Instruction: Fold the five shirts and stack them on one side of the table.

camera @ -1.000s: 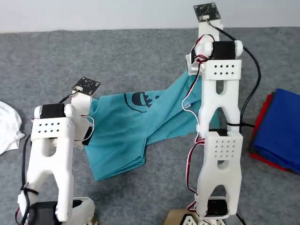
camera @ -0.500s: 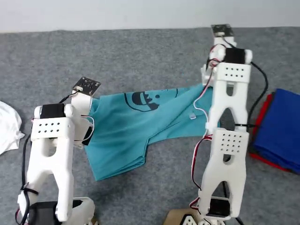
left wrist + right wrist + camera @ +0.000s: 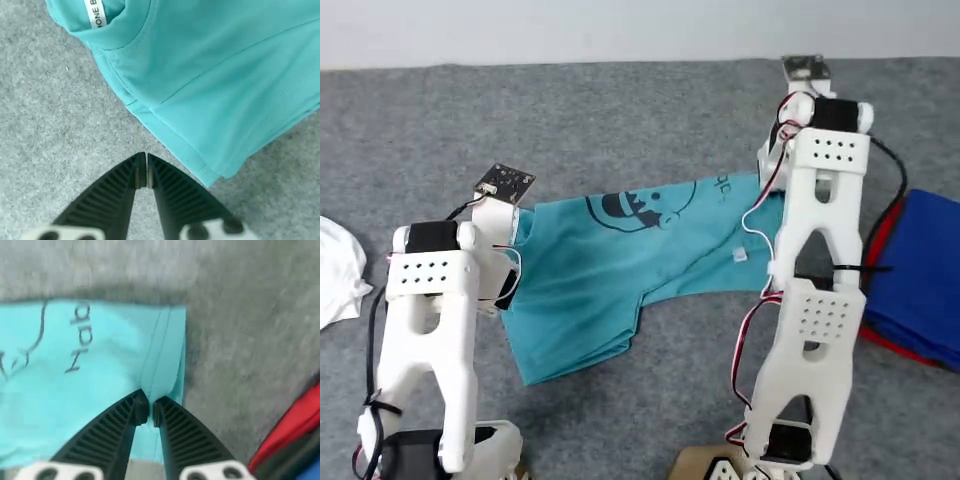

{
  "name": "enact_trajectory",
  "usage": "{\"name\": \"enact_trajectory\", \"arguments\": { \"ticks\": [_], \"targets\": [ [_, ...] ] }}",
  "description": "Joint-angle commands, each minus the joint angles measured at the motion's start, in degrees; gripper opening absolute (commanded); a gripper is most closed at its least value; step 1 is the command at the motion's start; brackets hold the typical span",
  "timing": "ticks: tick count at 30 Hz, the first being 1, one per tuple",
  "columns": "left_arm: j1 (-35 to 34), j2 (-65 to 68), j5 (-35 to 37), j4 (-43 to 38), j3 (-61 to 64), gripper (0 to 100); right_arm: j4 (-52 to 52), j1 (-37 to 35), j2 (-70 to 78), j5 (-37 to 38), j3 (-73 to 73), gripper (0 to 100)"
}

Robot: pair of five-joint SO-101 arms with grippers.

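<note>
Teal shirt (image 3: 610, 275) (dark print (image 3: 632, 211)) on grey table (image 3: 620, 110).

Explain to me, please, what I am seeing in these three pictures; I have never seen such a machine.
You see two white robot arms, the left arm and the right arm, at a table with a grey cover. The wide picture is from a fixed camera above. Each close picture is from a camera on one arm's wrist; the black pointed pair there is that arm's hand. A teal shirt lies between the arms. The right hand is shut on its edge. The left hand is shut, empty, over the cover beside the shirt. At one side lies a stack of folded shirts, blue on top; at the other, a crumpled white garment.
</note>
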Motion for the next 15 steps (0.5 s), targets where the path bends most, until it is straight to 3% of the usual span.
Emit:
{"name": "enact_trajectory", "arguments": {
  "ticks": [1,12,15],
  "targets": [
    [-0.2,-1.6,0.0,-0.8,-0.6,1,2.2,-0.5,-6.5,0.7,7.6,1.0],
    [-0.1,-1.6,0.1,-2.1,-0.2,1,-1.5,-2.8,-6.5,0.4,10.3,1.5],
    [-0.1,-1.6,0.2,-2.0,-0.2,1,-5.3,-2.9,-6.4,0.2,10.3,10.6]
  ]
}}
